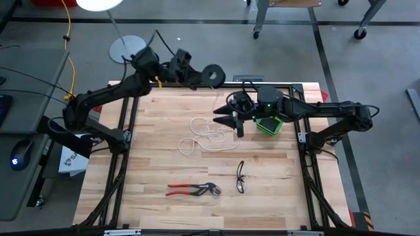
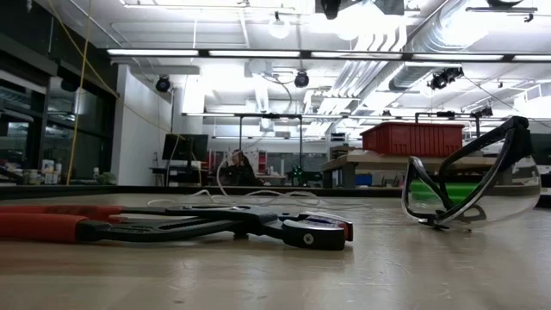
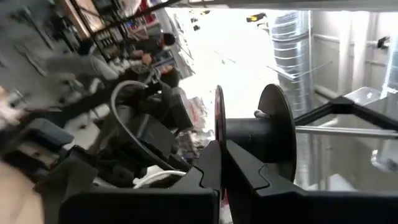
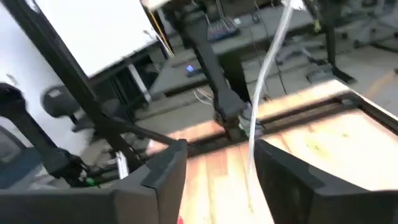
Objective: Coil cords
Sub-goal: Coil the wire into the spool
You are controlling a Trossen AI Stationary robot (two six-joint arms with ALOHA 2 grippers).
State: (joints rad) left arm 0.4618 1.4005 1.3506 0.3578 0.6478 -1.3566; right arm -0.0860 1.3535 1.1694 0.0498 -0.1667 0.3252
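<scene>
Cord [image 1: 205, 139] lies in loose white loops on the tabletop [image 1: 275, 196], about mid-width and toward the far half, with a strand rising toward my two hands. It looks thin, light and limp, so I judge it will sag, tangle and slide away if pushed; it wants a pinch on a single strand, close to the spool, kept lightly taut.

Its black spool [image 1: 212, 75] is up at the far edge, clenched in my left hand [image 3: 221, 163], whose fingers are shut tight on the spool's flange. My right hand [image 4: 221, 163] hangs above the far-right part of the tabletop, fingers apart, and the strand runs down between them; I cannot tell whether they touch it.

The high view alone gives the whole layout: loops, pliers [image 1: 193, 189] and glasses [image 1: 241, 177] near me, a green box [image 1: 269, 124] beneath my right arm. The low view hides both hands but shows the loops barely rising off the wood. Only the wrist views show each grip up close.
</scene>
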